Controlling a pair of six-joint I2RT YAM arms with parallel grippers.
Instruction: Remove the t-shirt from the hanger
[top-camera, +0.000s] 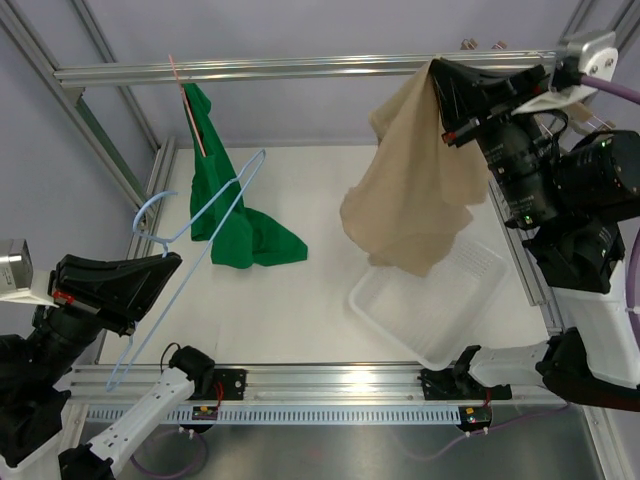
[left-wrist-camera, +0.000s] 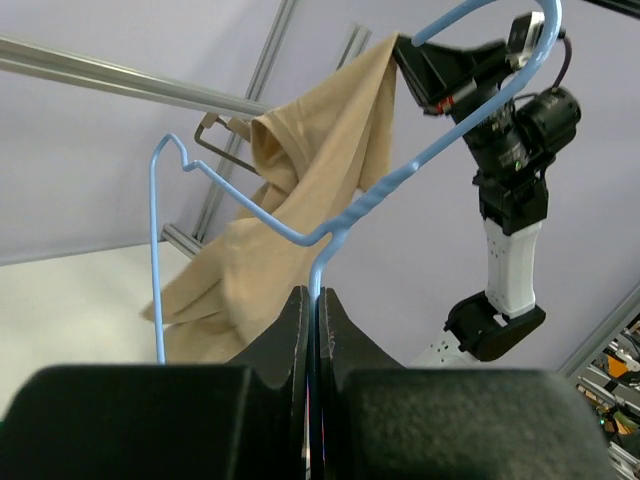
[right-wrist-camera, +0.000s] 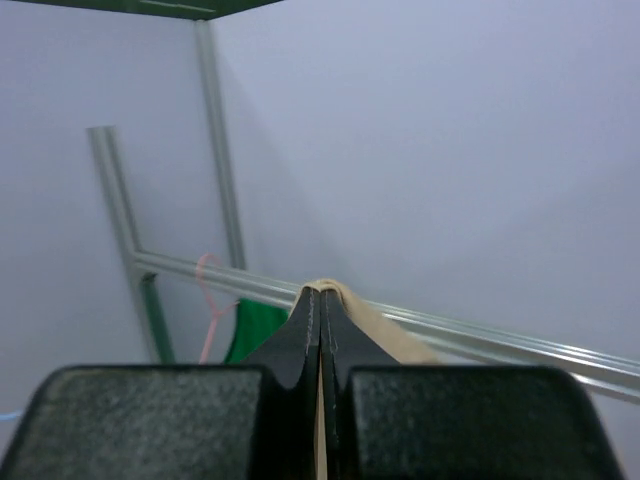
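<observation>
Tan t-shirt (top-camera: 415, 200) is dangling up high on the right, pinched by a bunched bit of fabric in the right fingers (right-wrist-camera: 318, 305), which are clamped shut on it. It hangs free over the white tray (top-camera: 400, 300), well apart from the blue hanger (left-wrist-camera: 400, 177), so I'd say the removal itself is basically done. Left fingers (left-wrist-camera: 313, 300) are closed on the hanger's wire, holding it out over the surface (top-camera: 320, 250). The shirt looks light and floppy and drapes in folds with 0 stiffness. I reckon any gathered edge works as a hold, with the collar or a shoulder seam probably least likely to slip. 1 green t-shirt (top-camera: 235, 235) hangs from the back rail (top-camera: 300, 68) on a pink hanger (top-camera: 188, 105).
</observation>
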